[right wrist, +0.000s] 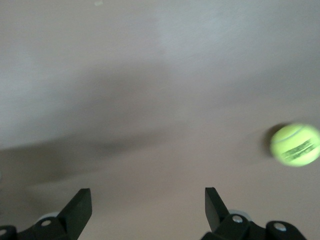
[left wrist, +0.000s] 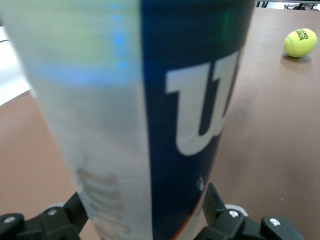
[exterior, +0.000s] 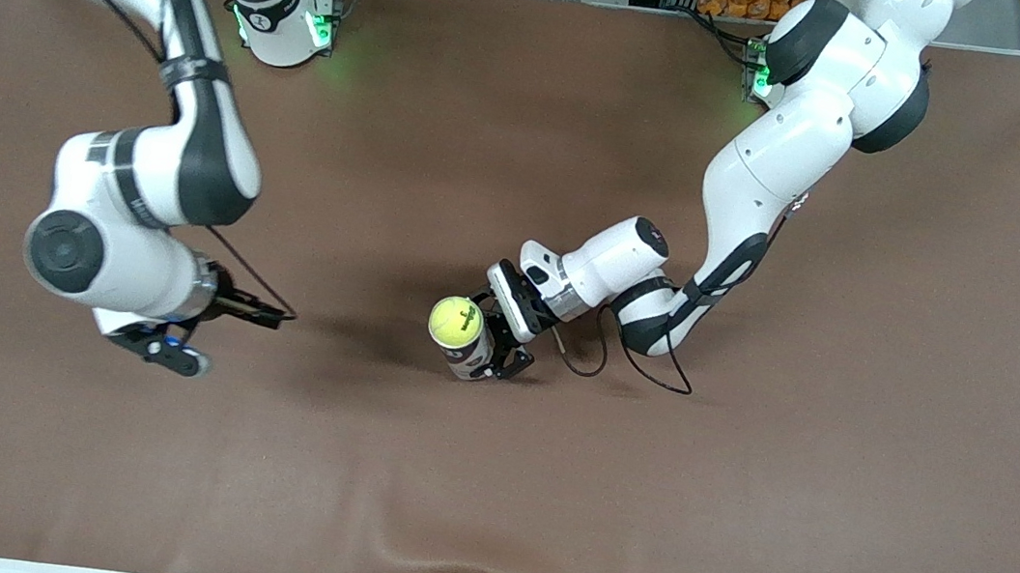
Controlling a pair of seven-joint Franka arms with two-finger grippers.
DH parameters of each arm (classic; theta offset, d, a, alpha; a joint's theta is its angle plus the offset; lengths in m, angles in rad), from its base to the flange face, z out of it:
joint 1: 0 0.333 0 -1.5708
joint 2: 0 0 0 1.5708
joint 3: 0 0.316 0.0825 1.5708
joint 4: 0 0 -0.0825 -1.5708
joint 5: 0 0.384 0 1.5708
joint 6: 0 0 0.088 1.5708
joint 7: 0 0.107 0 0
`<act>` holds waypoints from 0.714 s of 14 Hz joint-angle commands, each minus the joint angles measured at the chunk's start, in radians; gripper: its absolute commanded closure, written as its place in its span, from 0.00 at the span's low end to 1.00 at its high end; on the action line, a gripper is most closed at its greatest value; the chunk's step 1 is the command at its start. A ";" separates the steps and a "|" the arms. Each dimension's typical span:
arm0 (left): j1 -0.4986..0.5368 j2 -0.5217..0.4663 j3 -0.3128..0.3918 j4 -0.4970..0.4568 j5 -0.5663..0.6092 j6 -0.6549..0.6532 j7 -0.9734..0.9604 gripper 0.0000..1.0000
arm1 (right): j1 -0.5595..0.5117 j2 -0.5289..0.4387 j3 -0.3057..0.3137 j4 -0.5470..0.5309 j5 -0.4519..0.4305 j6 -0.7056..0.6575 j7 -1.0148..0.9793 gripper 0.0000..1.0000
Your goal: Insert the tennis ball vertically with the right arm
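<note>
Tennis ball (exterior: 455, 321) sits in the mouth of the upright can (exterior: 469, 348) at mid-tabletop (exterior: 839, 463), but another ball still lies loose on the table. Left gripper (exterior: 506, 360) brackets the can low down, apparently to steady it; its jaws stand just apart from the can's sides. Right gripper (exterior: 171, 352), toward the right arm's end from the can, hangs over bare tabletop with jaws wide open, holding nothing.

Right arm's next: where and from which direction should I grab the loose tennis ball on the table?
Grip the tennis ball across its widest middle, coming straight down from above. It is round, so any horizontal grip axis should do, and it rests on the table with nothing touching it. The right gripper is open but not yet over it.
</note>
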 commanded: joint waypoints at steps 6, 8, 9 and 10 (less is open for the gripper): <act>-0.001 0.006 0.003 0.004 0.007 0.020 -0.006 0.13 | -0.252 -0.015 0.018 -0.253 -0.078 0.193 -0.447 0.00; -0.001 0.006 0.003 0.004 0.007 0.020 -0.005 0.15 | -0.297 -0.015 0.018 -0.300 -0.081 0.198 -0.503 0.00; -0.001 0.006 0.003 0.004 0.007 0.020 -0.003 0.18 | -0.309 -0.015 0.018 -0.325 -0.079 0.197 -0.517 0.00; -0.001 0.006 0.001 0.004 0.007 0.020 -0.003 0.18 | -0.320 -0.015 0.018 -0.348 -0.079 0.194 -0.520 0.00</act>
